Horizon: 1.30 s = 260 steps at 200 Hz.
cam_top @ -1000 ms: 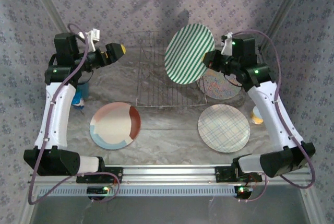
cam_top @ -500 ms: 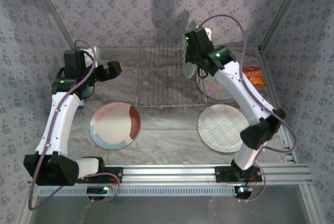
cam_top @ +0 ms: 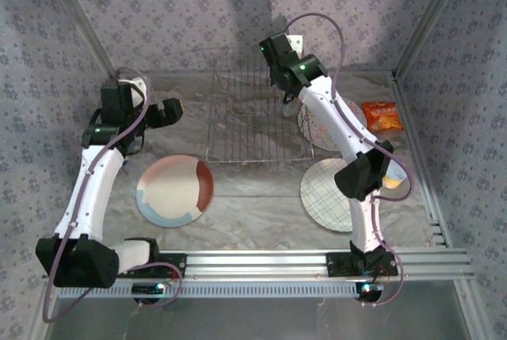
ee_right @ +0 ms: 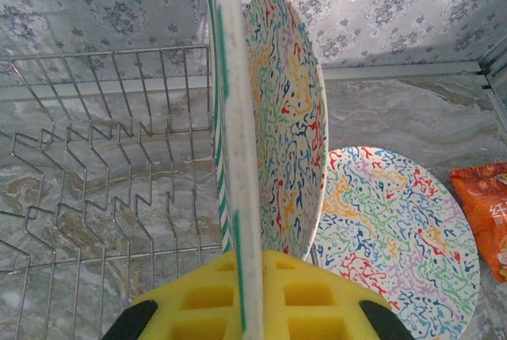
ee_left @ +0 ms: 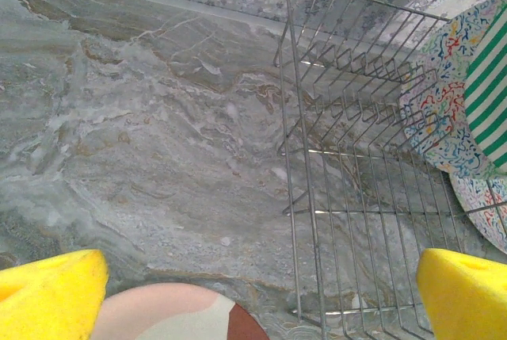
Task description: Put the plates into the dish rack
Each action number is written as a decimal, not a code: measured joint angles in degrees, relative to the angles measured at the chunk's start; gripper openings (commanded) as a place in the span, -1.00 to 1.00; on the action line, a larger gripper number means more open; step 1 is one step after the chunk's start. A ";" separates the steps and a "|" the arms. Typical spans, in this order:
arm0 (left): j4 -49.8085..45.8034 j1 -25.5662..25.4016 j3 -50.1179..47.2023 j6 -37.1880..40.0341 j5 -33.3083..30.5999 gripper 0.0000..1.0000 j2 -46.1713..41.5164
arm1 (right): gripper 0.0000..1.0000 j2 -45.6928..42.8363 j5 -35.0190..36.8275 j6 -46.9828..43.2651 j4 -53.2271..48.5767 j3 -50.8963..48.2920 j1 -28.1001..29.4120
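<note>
My right gripper is shut on the rim of the green-white striped plate, holding it upright and edge-on over the right part of the wire dish rack. Just right of it a floral plate stands upright in the rack. A second floral plate lies flat on the table right of the rack. The plaid plate lies at the front right, partly under my right arm. Front left lies the cream, rust-red and blue plate. My left gripper hangs open left of the rack, above that plate's far edge.
An orange snack packet lies by the right wall. Patterned walls close in the back and both sides. A metal rail runs along the near edge. Bare marbled table lies between the rack and my left gripper.
My right arm swung left and back over the rack, turning the striped plate from tilted face-up to upright and edge-on. My left gripper drifted slightly down and left, staying open.
</note>
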 measured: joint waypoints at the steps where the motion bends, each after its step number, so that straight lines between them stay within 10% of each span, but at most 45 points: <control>1: 0.02 0.00 0.00 0.00 0.00 0.98 0.00 | -1.00 0.04 0.00 0.00 -0.02 0.04 0.00; 260: 0.83 0.00 0.00 0.02 0.04 0.98 1.40 | -1.00 10.73 -3.58 -2.27 0.92 11.80 -0.11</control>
